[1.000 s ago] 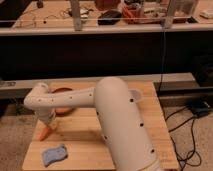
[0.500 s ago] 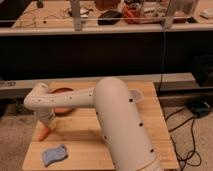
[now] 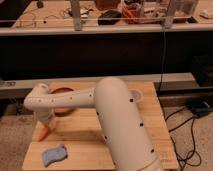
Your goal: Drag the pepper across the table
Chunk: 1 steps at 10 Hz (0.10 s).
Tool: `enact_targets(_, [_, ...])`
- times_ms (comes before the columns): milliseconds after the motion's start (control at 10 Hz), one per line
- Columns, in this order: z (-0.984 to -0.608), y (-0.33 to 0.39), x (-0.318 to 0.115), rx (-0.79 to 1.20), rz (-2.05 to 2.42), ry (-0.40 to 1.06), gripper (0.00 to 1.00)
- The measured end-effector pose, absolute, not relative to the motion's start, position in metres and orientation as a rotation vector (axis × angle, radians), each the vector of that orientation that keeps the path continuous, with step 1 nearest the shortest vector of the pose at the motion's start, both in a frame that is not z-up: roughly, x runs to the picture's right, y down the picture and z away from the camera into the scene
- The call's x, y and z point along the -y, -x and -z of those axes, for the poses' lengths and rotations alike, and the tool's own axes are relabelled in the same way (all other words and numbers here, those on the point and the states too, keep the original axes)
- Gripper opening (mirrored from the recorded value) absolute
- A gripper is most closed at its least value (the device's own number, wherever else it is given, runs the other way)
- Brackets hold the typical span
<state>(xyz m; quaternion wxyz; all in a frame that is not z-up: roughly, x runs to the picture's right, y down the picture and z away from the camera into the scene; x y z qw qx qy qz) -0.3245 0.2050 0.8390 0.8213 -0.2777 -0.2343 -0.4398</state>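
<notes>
The small orange pepper (image 3: 42, 132) lies near the left edge of the pale wooden table (image 3: 85, 137). My gripper (image 3: 46, 125) hangs from the white arm's wrist at the table's left side, right over the pepper and touching or almost touching it. The gripper's fingers show below the wrist housing. Only the pepper's lower orange end shows below the gripper.
A blue sponge (image 3: 54, 154) lies at the front left corner. A round reddish-orange dish (image 3: 61, 100) sits behind the wrist at the back left. The bulky white arm (image 3: 120, 125) covers the table's middle. Cables lie on the floor to the right (image 3: 192, 135).
</notes>
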Motion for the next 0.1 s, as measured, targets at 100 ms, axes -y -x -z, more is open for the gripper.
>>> enact_targets(100, [-0.8382,0.3218,-0.2015,0.500,0.926,0.591,0.00])
